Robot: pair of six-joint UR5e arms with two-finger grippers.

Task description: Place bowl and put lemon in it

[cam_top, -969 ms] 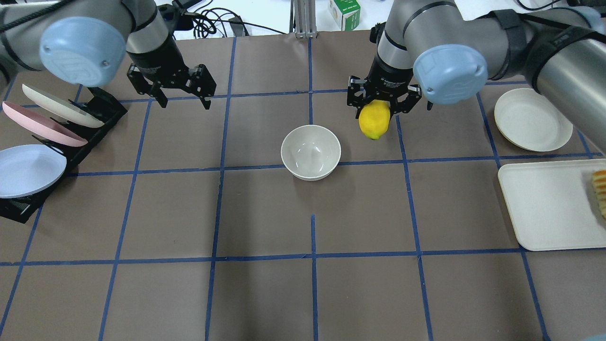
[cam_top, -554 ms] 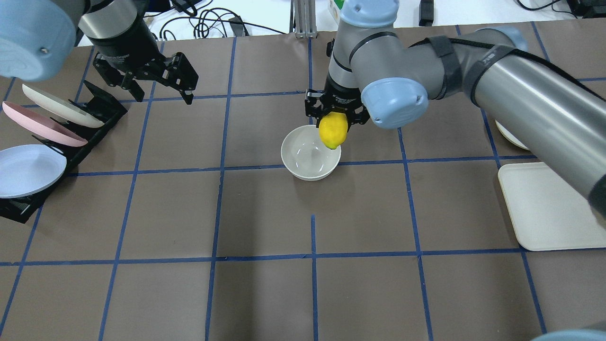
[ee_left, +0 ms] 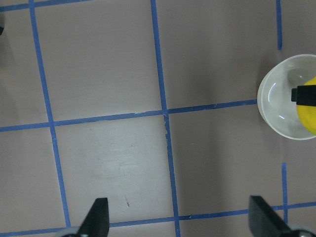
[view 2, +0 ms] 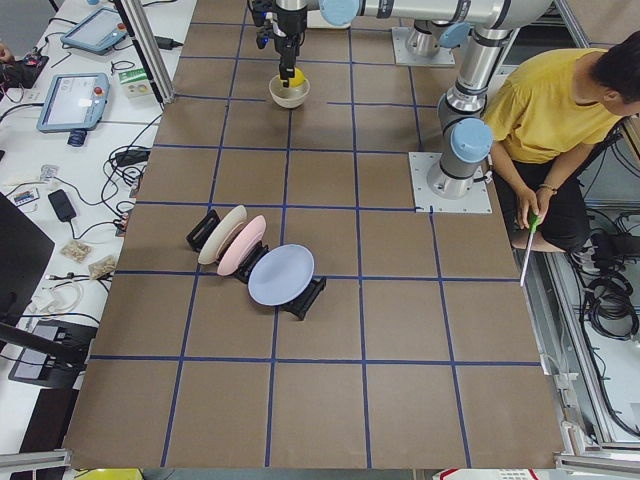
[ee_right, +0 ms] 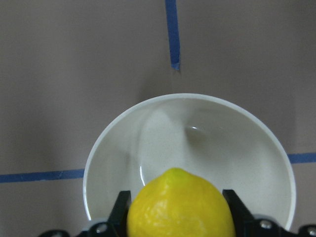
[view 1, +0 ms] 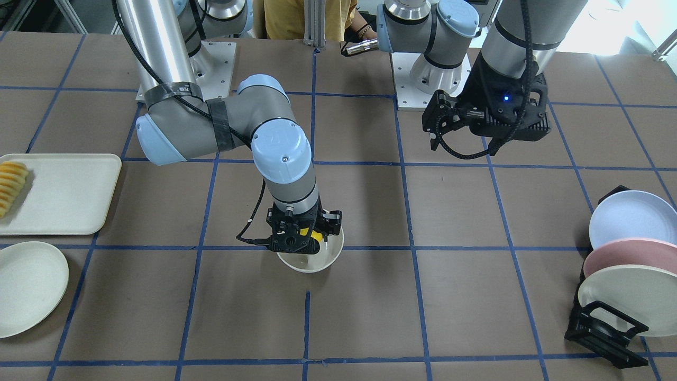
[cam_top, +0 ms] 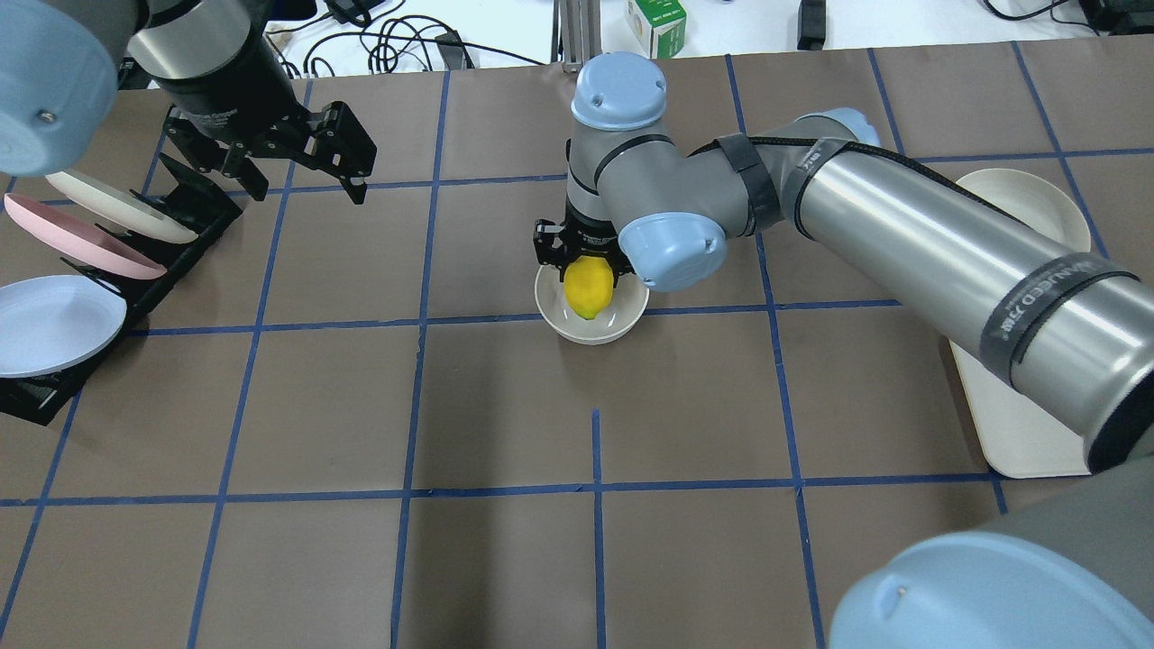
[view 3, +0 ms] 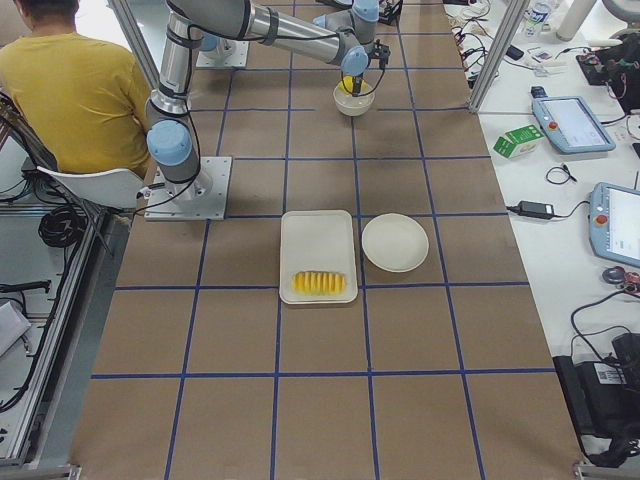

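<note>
The cream-white bowl [cam_top: 590, 326] stands upright near the table's middle; it also shows in the front view [view 1: 312, 262], the left wrist view [ee_left: 276, 103] and the right wrist view [ee_right: 163, 128]. My right gripper [cam_top: 586, 270] is shut on the yellow lemon [cam_top: 588, 287] and holds it inside the bowl's rim, tip pointing down. The lemon fills the bottom of the right wrist view [ee_right: 180, 205]. My left gripper [cam_top: 302, 176] is open and empty, raised over the far left of the table, its fingertips [ee_left: 100, 213] wide apart.
A black rack with pastel plates [cam_top: 63, 270] stands at the left edge. A flat cream plate [view 1: 29, 286] and a cream tray [view 1: 58, 193] with a ridged bread roll lie on the right side. A person in yellow [view 2: 560, 110] sits behind the robot.
My right gripper has carried the lemon leftward from beside the bowl to over it and lowered it into the bowl. My left gripper has drawn back toward the far left.
</note>
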